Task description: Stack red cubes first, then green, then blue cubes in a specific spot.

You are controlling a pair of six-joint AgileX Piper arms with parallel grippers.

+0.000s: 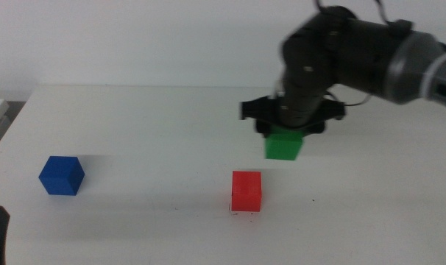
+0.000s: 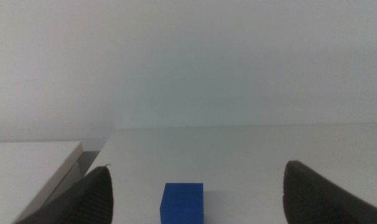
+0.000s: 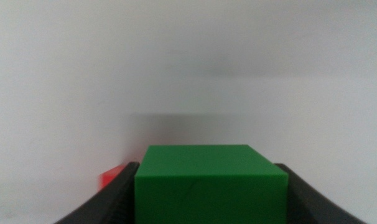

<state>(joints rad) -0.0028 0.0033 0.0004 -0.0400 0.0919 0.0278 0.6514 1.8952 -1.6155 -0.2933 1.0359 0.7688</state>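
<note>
the green cube [image 1: 284, 146] is clamped between the dark jaws of the right gripper [image 1: 285, 131] and appears lifted off the white table [image 1: 149, 125], hanging up and to the right of the red cube [image 1: 246, 191], near it but not over it yet. in the right wrist view the green cube [image 3: 210, 182] fills the space between the jaws, both side faces pressed flat, with a sliver of the red cube [image 3: 110, 178] showing past one jaw. it looks like a light, rigid block with plain matte faces, so it should neither crush nor sag; the smooth flat sides suit a squeeze across two opposite faces, as here, with enough of the block left below the jaws to set it down square on the red one. the main risk i would guess at is a small twist or offset on release, since the stack's footing is no wider than the cube itself. the red cube sits alone on the table near the front centre. the blue cube [image 1: 62, 175] rests well apart on the left, and the left gripper [image 2: 195, 193] waits raised at the front left edge, jaws spread wide with the blue cube [image 2: 183, 201] ahead between them, untouched. no brand, label or writing shows on any cube, on the arms or on the table.
</note>
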